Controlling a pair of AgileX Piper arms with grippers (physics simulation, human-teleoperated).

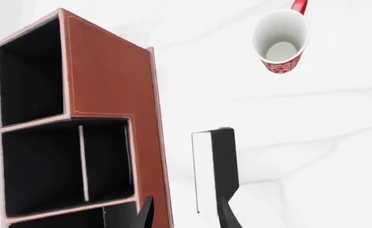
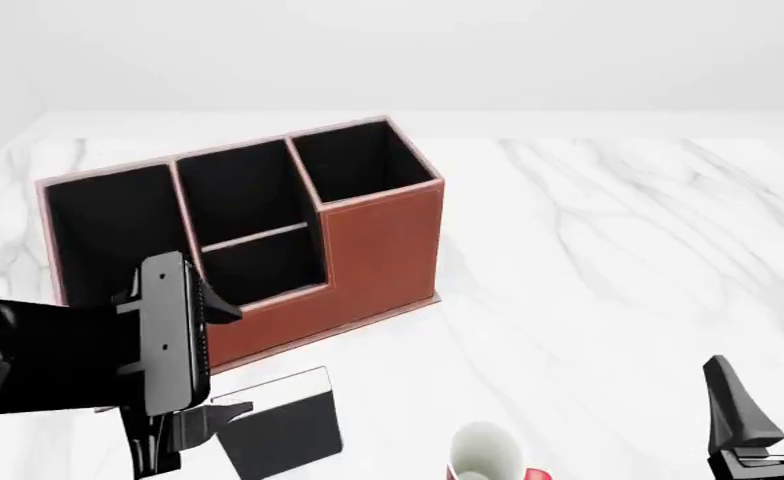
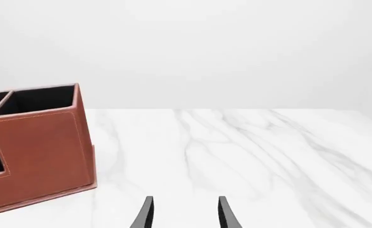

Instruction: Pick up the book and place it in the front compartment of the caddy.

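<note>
book upright on its edge on the marble, left gripper above it

meanwhile the book (image 2: 283,425) stands on its edge on the desk (image 2: 606,270), just in front of the caddy (image 2: 379,250) and a little apart from its base. it is a thin rectangle with a matte black cover and a narrow white page edge along one long side; the left wrist view shows that pale strip (image 1: 202,171) beside the dark cover.

the left gripper (image 1: 186,216) hangs over the near end of the book, its two black tapered fingers spread apart with nothing between them. one finger (image 1: 227,213) overlaps the book's cover in that view, the other sits in front of the caddy's wall; whether either touches anything cannot be told. in the front view the boxy black arm covers the caddy's low front corner.

the caddy is a rectangular organiser in reddish-brown, leather-look material with pale stitched trim along its edges and flat black lining. its compartments step in height, the tallest at the right end, a low one at the front.

the mug (image 2: 486,455), white inside with a red patterned outside and a red handle, stands upright on the desk to the right of the book, apart from it.

the right gripper (image 2: 766,420) sits low at the right, well apart from everything, its slim black fingers parted over bare white, grey-veined marble.
</note>
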